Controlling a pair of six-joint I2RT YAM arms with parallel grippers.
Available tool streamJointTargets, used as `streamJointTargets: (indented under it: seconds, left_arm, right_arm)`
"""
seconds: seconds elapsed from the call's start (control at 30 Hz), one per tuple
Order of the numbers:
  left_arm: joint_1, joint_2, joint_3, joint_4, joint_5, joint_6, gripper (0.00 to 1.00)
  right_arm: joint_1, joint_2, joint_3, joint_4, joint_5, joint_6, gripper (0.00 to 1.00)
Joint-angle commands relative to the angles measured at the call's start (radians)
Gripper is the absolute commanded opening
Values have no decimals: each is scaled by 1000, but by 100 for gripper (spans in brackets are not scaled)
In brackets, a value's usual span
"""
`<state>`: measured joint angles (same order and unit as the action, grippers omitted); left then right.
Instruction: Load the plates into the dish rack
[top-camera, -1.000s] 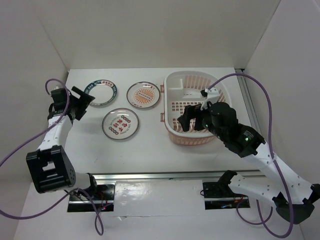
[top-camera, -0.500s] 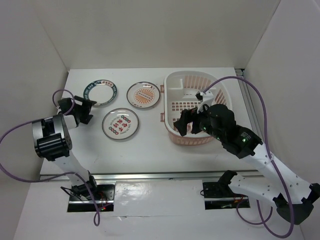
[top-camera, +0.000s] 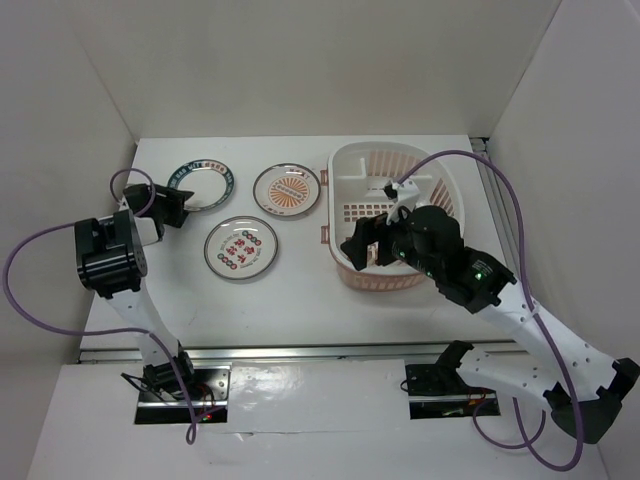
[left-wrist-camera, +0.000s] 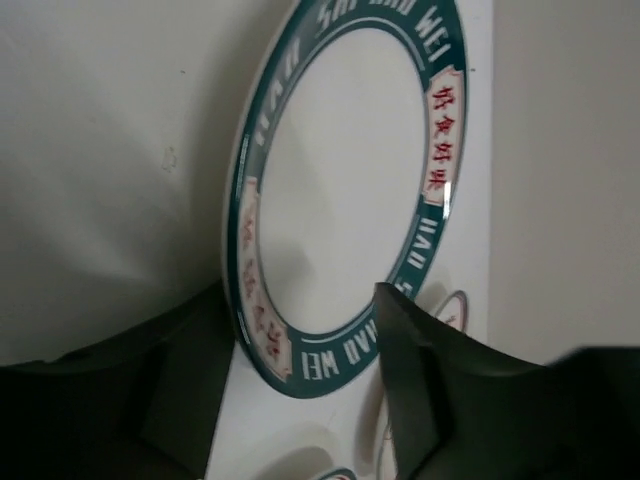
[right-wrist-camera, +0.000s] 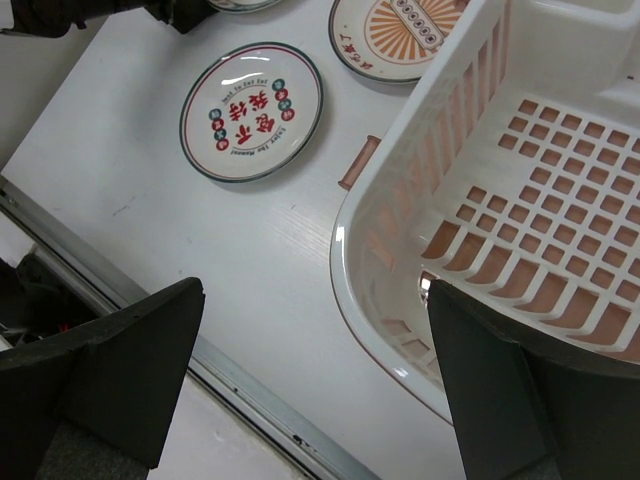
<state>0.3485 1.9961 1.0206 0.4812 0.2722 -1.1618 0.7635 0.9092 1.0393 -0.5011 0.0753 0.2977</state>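
Three plates lie on the white table. The blue-green rimmed plate (top-camera: 205, 185) is at the back left, the orange sunburst plate (top-camera: 287, 190) beside it, and the red-character plate (top-camera: 241, 247) nearer the front. The pink dish rack (top-camera: 392, 165) stands to the right, with nothing in it. My left gripper (top-camera: 172, 207) is low at the left rim of the blue-green plate (left-wrist-camera: 340, 190). Its fingers (left-wrist-camera: 405, 380) are apart, with the plate's near rim showing between them. My right gripper (right-wrist-camera: 315, 300) hovers open over the near left rim of the rack (right-wrist-camera: 400, 300).
A metal rail (right-wrist-camera: 250, 400) runs along the table's front edge. White walls close in the table at the back and both sides. Purple cables loop off both arms. The rack's small side handle (right-wrist-camera: 358, 163) sticks out toward the red-character plate (right-wrist-camera: 252, 112).
My left gripper has swung in to the blue-green plate's rim and its jaws have narrowed somewhat. My right gripper has drifted slightly left over the rack's edge.
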Motion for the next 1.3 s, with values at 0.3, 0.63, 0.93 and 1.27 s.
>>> streamJointTargets:
  seconds: [0.3,0.63,0.93,1.27]
  left_arm:
    - [4,128,72,-150,-12,-12,0]
    - [27,-83,-33,-10,21,-16,0]
    - [-25,-569,-122,-119,-73,180,0]
    - [-150,-1020,-306,-213,96,240,0]
  right_arm:
    - [22,13,-15,90,27,15,100]
    - [22,-15,-71,99,61,24,100]
    - [-13,36,-120,242,32,-11,100]
    - [-176,273,134,527,-460,-89,100]
